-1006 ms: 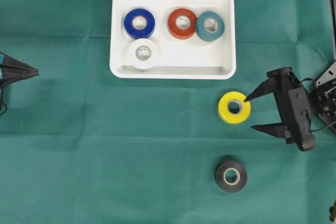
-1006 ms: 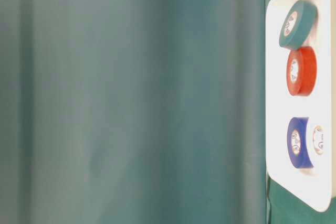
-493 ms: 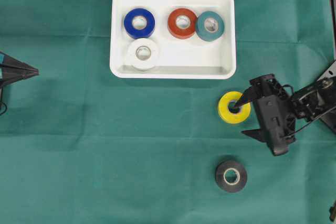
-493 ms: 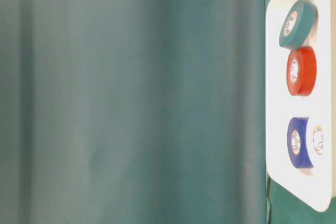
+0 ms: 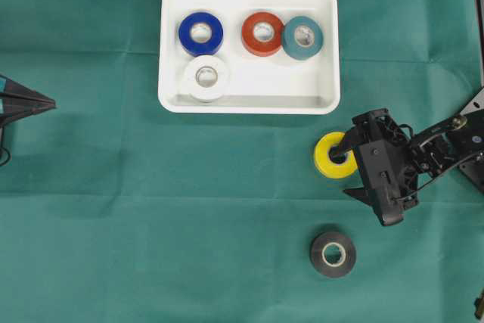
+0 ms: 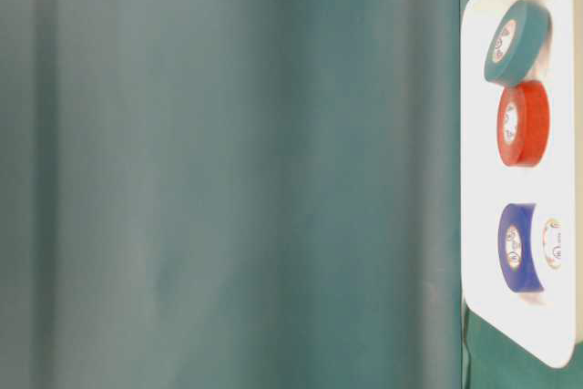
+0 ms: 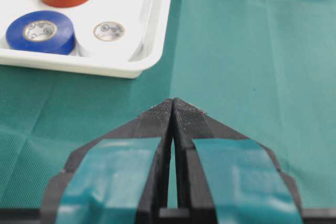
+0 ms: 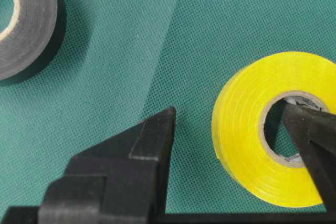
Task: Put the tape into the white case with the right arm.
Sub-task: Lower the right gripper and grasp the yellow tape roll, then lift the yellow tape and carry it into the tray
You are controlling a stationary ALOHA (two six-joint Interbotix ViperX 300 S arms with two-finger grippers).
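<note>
Yellow tape [image 5: 333, 158] lies right of centre, below the white case [image 5: 249, 102]; the right gripper [image 5: 348, 166] straddles its wall, spread, not yet clamped.

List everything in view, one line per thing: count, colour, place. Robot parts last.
white case: one, white, upper middle of the cloth, holding four rolls.
blue roll: one, blue, left in the case.
white roll: one, white, just below the blue one.
red roll: one, red, middle of the case.
teal roll: one, teal, touching the red roll's right side.
yellow roll: one, yellow, on the cloth below the case's right corner.
black roll: one, black, on the cloth below the yellow one.
green cloth: one, covering the table.
left gripper: black with teal bands, shut, far left, empty.
right gripper: black, open, one finger in the yellow roll's core, the other outside.
</note>
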